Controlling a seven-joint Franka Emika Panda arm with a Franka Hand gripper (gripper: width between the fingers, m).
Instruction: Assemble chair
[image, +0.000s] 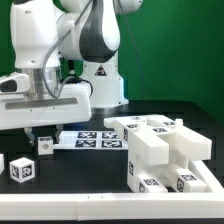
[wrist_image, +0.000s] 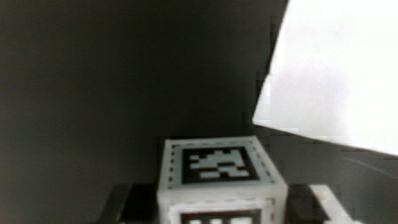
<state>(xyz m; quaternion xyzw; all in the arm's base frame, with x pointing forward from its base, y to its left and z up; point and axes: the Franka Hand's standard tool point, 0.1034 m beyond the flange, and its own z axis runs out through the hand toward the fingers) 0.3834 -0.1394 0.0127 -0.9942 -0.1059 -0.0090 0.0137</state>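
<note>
Fingers (wrist_image: 134, 205) half-closed, clamping small tagged white block (image: 45, 144) low over tabletop (image: 80, 185), likely for carrying to part-built chair (image: 165, 155); second cube (image: 22, 170) lies nearby, untouched.

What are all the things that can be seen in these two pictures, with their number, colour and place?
chair assembly: one, white with black-and-white tags, on the table at the exterior view's right.
held block: one, white, tagged, between the jaws, beside the marker board.
loose block: one, white, tagged, on the table at the exterior view's left, apart from the rest.
marker board: one, white with two rows of tags, flat on the table.
table: one, black.
backdrop: one, green, behind everything.
arm: one, white and grey, above the board.
gripper: one, jaws shut on the held block.
</note>
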